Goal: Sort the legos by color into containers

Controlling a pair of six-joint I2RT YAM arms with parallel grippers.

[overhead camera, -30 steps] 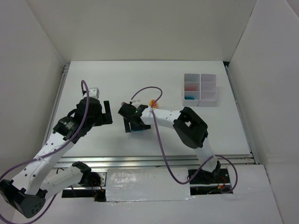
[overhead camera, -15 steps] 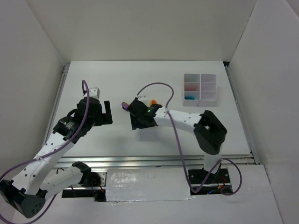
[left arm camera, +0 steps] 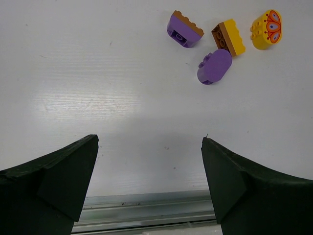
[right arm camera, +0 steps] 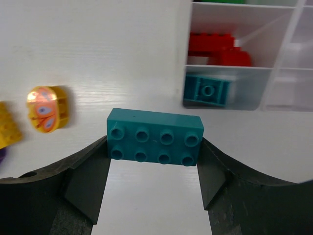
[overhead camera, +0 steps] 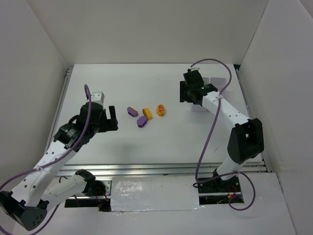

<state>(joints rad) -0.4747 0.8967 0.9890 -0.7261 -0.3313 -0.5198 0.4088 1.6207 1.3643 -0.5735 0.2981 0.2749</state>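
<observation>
While the left tool [left arm camera: 149, 142] gapes, the right tool [right arm camera: 153, 147] pinches a cyan brick [right arm camera: 154, 136] lengthwise

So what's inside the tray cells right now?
Red bricks in one tray cell, a cyan brick in the cell next to it, a sliver of green beyond. The other column is cut off; from above the right arm hides most of it.

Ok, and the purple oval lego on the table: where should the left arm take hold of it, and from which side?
Come straight down from above and close the jaws across the middle of the purple oval lego, on its two straighter long sides. The ends are rounded and would probably slip, and the yellow brick lies close to one end; the long sides look free.
</observation>
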